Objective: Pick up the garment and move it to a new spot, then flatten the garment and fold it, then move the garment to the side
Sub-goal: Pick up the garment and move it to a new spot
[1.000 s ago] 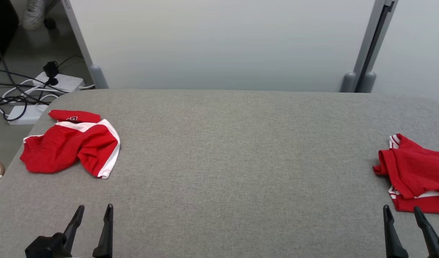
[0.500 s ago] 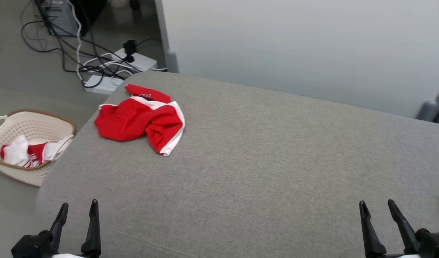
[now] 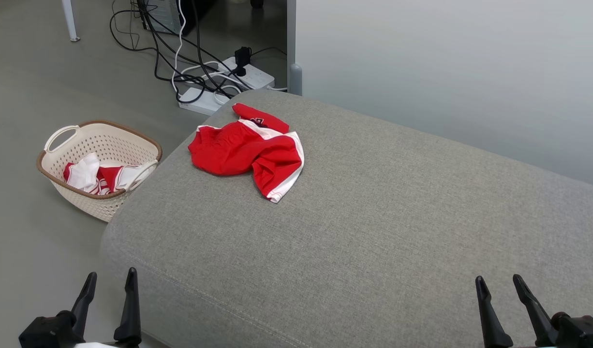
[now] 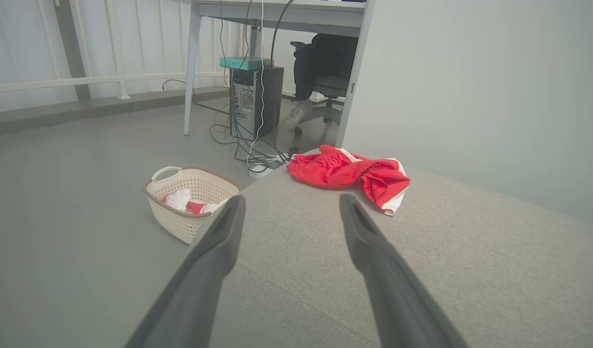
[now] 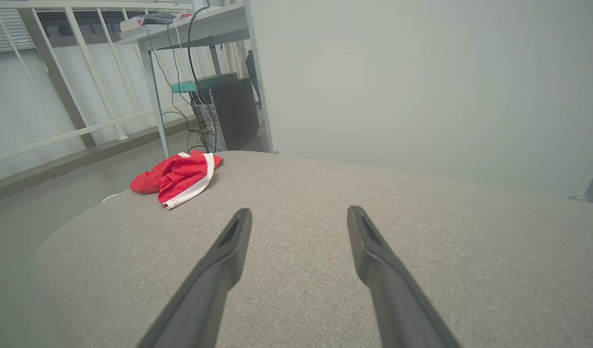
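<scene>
No legible text — garment (image 3: 238,151) mark (image 3: 259,121) too small.

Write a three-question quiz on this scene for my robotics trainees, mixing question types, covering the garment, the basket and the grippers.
1. True or false: the red garment lies crumpled, not folded, on the grey table.
2. Where does the basket stand? A) on the table B) on the floor beside the table C) under the garment
3. Fill in: the left gripper and the right gripper are both ____ (open or shut).
Key: 1 true; 2 B; 3 open.
</scene>
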